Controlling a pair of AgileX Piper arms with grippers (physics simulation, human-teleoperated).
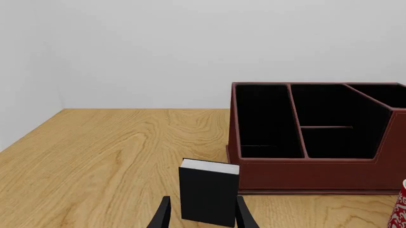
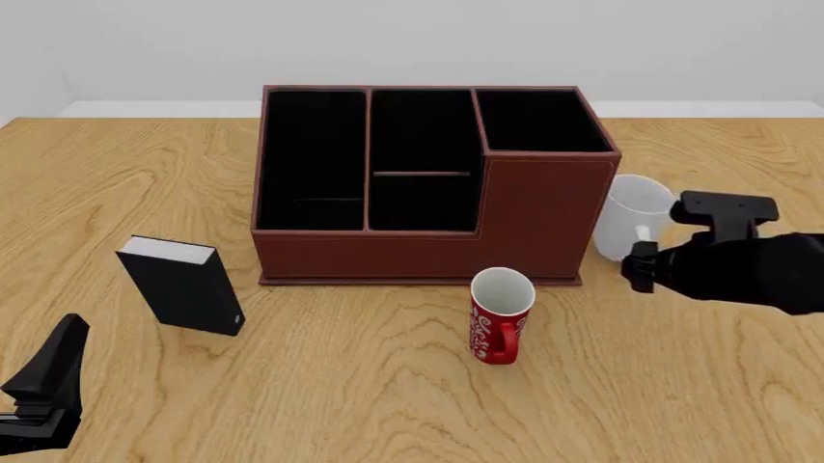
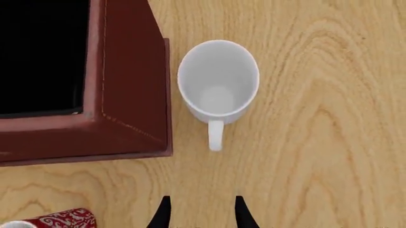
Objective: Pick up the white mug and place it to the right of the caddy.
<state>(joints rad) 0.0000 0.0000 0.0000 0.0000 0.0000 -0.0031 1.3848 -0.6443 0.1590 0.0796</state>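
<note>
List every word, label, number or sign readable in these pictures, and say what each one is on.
Red mug: white lettering runs down its side, too small and skewed to read in the front view; both wrist views show only a sliver of white pattern.
White mug: no markings.
Caddy: no text.
Black box with a white top: no label visible.
Nothing legible anywhere else.

A bare simulated test space, not a lived-in room: a light wood-grain bench (image 2: 386,386) runs to plain pale-grey walls (image 1: 190,47), with flat, even rendered surfaces. Beyond the left arm's fingers (image 1: 163,216) sit only staged props: a dark reddish-brown caddy (image 2: 541,222) and a small black box (image 1: 208,192).
</note>
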